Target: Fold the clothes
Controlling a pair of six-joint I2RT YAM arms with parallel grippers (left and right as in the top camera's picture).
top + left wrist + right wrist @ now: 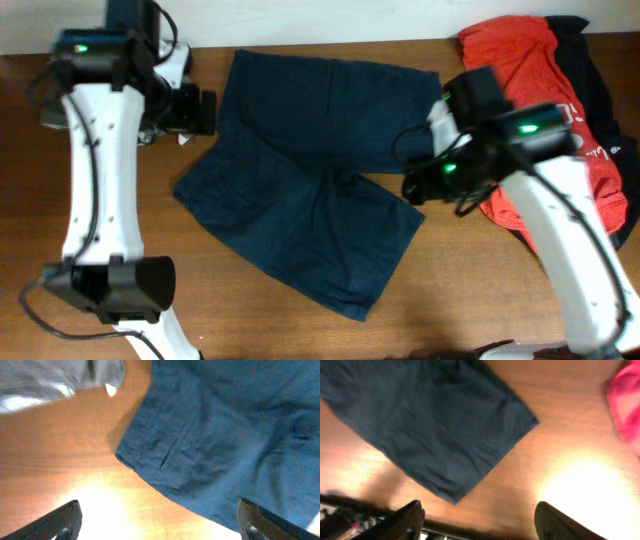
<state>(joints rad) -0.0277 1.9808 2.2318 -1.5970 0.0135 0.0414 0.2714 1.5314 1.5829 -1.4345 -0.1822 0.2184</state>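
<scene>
The dark navy shorts [310, 160] lie spread flat across the middle of the table, waistband at the left and both legs pointing right. They also show in the left wrist view [225, 435] and the right wrist view [430, 425]. A red jersey [530, 70] with white lettering lies bunched at the back right on a black garment [590, 70]; the jersey also shows in the right wrist view [625, 405]. My left gripper [197, 108] [160, 527] is open and empty above bare wood by the shorts' left edge. My right gripper [415, 187] [482, 525] is open and empty beside the leg hems.
The wooden table [480, 290] has bare wood at the front left and front right. A pale grey shape [50, 380] sits at the far left behind my left gripper; I cannot tell what it is. The table's edge [470, 527] shows below my right gripper.
</scene>
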